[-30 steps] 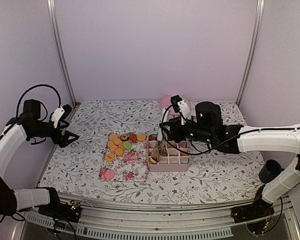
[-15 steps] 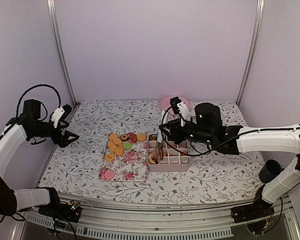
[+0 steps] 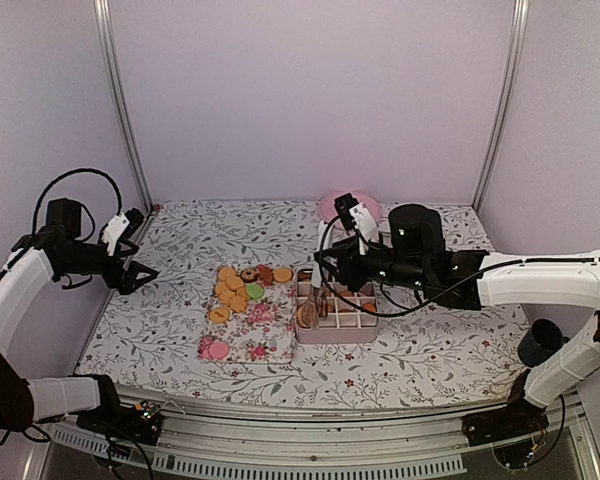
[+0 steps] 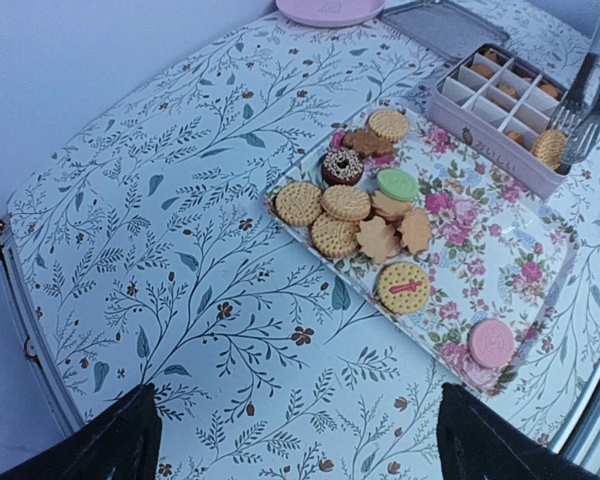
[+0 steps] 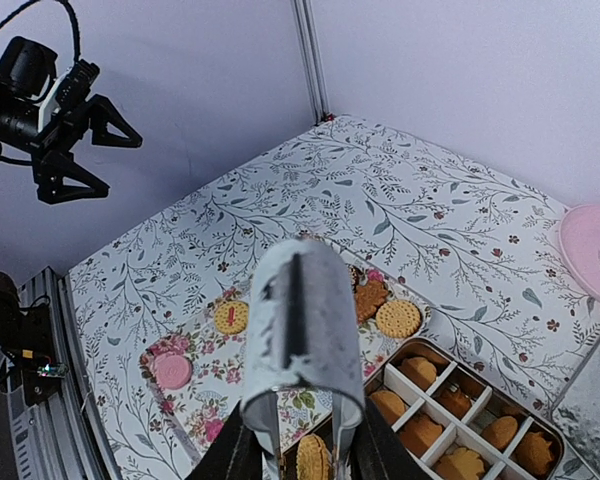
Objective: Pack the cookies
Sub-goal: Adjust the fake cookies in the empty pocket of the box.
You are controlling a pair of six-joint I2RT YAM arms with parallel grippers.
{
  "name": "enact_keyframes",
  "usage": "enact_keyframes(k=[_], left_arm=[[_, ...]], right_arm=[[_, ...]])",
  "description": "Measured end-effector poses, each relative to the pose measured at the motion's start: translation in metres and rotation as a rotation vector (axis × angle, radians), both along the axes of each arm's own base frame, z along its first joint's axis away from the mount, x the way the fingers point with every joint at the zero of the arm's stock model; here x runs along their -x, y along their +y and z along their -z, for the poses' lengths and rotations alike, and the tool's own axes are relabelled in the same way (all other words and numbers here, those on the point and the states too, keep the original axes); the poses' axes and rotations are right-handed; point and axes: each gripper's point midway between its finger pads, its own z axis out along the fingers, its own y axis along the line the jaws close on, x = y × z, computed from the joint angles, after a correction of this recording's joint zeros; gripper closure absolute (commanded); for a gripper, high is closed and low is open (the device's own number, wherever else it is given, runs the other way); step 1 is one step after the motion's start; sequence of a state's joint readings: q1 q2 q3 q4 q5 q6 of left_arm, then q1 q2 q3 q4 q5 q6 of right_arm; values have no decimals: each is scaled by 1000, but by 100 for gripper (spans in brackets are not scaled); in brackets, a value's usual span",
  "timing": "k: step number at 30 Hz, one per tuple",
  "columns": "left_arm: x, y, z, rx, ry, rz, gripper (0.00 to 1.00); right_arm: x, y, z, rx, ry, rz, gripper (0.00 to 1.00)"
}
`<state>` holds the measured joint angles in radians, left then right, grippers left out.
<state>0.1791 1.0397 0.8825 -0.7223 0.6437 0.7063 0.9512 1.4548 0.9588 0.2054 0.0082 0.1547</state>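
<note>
Tongs (image 3: 316, 305) and right arm (image 3: 540, 280) overhang box (image 3: 340, 334); tray (image 3: 268, 342) unobstructed from left and above.

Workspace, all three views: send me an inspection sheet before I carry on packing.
Surface: floral table cover, lying flat.
Job's things: cookies loose on floral tray; others already in divided box.
Clutter: pink plate and grey lid at far side.
Grippers: left gripper open, empty, at left side; right gripper shut on tongs with tips by one cookie in the box.
Cables: black loop above left arm; black cable at right wrist.
Surroundings: plain lilac walls, metal posts.
</note>
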Motion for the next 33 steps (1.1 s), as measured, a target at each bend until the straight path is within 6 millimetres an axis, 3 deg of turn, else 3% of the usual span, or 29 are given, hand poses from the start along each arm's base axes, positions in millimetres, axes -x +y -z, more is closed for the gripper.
enact_keyframes(k=[11, 16, 24, 33], left_arm=[[0, 0, -2, 2, -4, 2, 4], [0, 0, -2, 1, -4, 2, 4], [0, 0, -1, 1, -4, 2, 4], [0, 0, -1, 1, -3, 1, 4]], right_arm=[[-3, 5, -17, -11, -37, -4, 74], [-6, 9, -7, 16, -39, -7, 75], [2, 16, 1, 53, -51, -16, 89], [11, 19, 3, 112, -95, 31, 91]])
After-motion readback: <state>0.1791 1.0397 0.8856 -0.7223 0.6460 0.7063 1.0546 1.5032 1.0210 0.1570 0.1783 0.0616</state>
